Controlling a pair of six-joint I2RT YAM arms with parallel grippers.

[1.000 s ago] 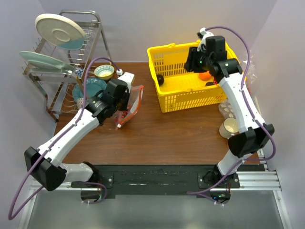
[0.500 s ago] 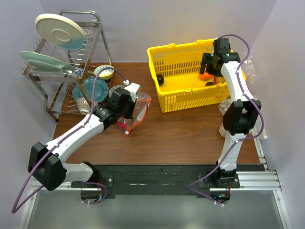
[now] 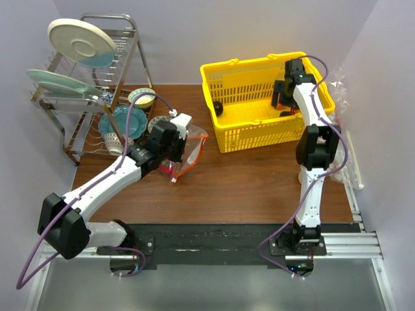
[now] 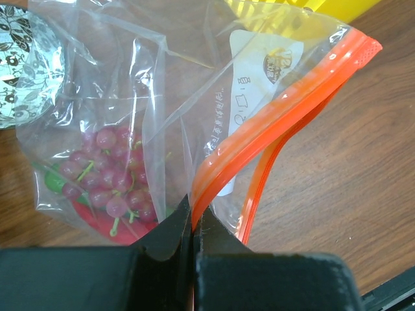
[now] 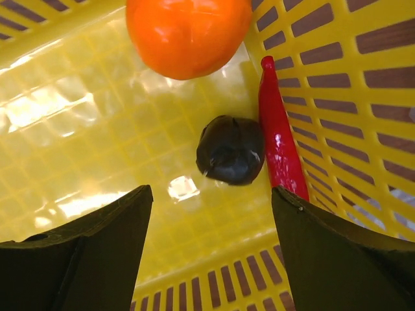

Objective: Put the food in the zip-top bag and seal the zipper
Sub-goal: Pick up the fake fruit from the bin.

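The only print is on the white label [image 4: 259,84] of the zip-top bag [image 4: 162,91]. It carries a small brownish logo [image 4: 276,62] and, below it, lines of tiny grey characters beside a square box. All of it is too small and tilted to read.

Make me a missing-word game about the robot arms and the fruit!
1. The left gripper is ____ on the zipper.
2. The grapes are ____ the bag.
3. The orange lies in a ____ basket.
4. The right gripper is ____ above the dark fruit.

Missing words: shut, inside, yellow, open.
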